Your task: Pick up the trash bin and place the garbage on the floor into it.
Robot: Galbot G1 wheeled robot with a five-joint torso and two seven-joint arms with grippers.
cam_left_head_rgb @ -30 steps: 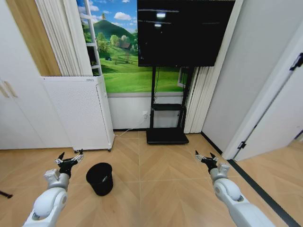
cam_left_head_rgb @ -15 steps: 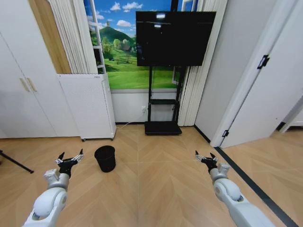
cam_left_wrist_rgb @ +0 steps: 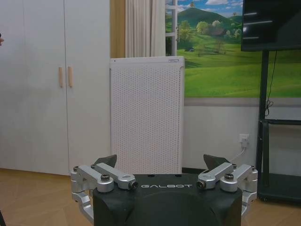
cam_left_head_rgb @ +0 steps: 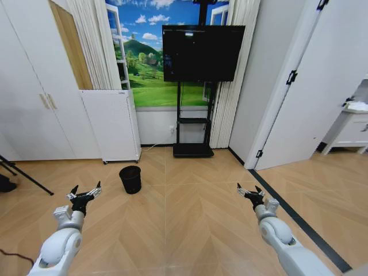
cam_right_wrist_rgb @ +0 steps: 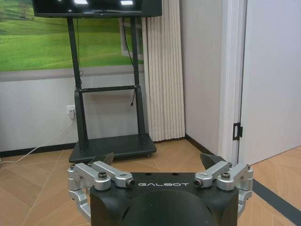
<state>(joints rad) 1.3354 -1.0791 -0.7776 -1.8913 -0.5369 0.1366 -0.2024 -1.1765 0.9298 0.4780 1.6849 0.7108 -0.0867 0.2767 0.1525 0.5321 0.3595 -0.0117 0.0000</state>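
The trash bin [cam_left_head_rgb: 130,179], small, black and round, stands upright on the floor [cam_left_head_rgb: 184,218] in the head view, a little in front of the white perforated appliance. My left gripper [cam_left_head_rgb: 84,193] is held out at the lower left, open and holding nothing, well short of the bin. My right gripper [cam_left_head_rgb: 249,191] is held out at the lower right, open as well. In the left wrist view the left gripper [cam_left_wrist_rgb: 162,162] spreads its fingers toward the appliance. The right gripper [cam_right_wrist_rgb: 157,159] faces the TV stand in the right wrist view. The garbage is out of view.
A tall white perforated appliance [cam_left_head_rgb: 111,125] stands against the back wall beside white cupboards [cam_left_head_rgb: 29,98]. A TV on a black stand [cam_left_head_rgb: 195,109] is at the back centre. A dark floor strip [cam_left_head_rgb: 293,213] runs past a white door on the right. A tripod leg [cam_left_head_rgb: 23,175] lies at the far left.
The whole head view has widened: the camera has drawn back from the wall, so the bin, appliance and TV look smaller and farther. Both arms keep the same pose.
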